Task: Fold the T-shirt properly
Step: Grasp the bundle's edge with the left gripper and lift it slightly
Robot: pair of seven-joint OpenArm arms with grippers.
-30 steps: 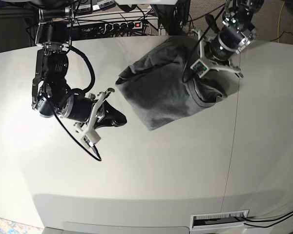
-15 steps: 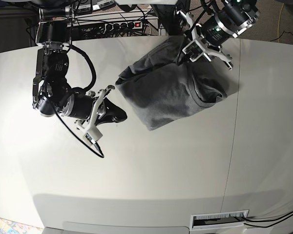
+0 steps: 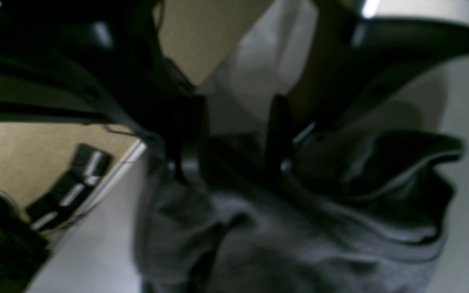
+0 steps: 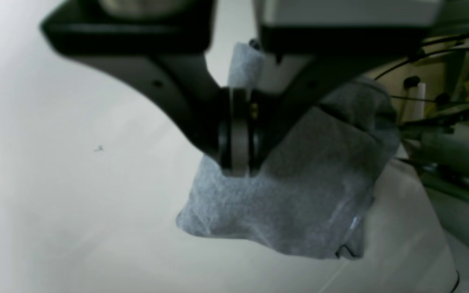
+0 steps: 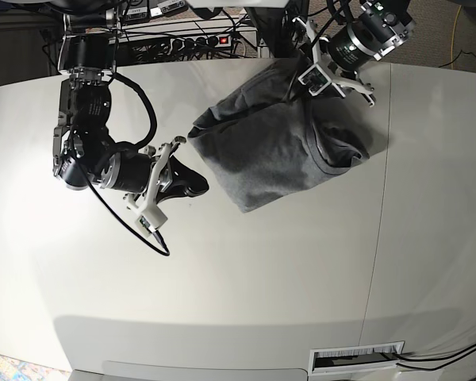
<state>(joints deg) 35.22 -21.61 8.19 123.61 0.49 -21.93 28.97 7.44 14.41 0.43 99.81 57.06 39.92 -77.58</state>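
Note:
The grey T-shirt (image 5: 274, 147) lies folded into a rough rectangle at the back of the white table (image 5: 238, 278), its neck opening (image 5: 333, 151) on the right side. My left gripper (image 5: 321, 71) hovers over the shirt's far right corner. The left wrist view shows its fingers (image 3: 187, 138) spread apart above the T-shirt (image 3: 299, 236) with nothing between them. My right gripper (image 5: 197, 186) hovers just left of the shirt, apart from it. Seen from the right wrist, this gripper (image 4: 238, 165) is shut and empty, with the T-shirt (image 4: 299, 195) behind it.
A power strip (image 5: 198, 40) and cables lie beyond the table's far edge. A seam (image 5: 383, 182) runs down the tabletop to the right of the shirt. A slotted vent (image 5: 357, 357) sits at the near right edge.
My left gripper has opened above the shirt and pulled up and back toward the far edge. The right gripper has shifted slightly toward the shirt.

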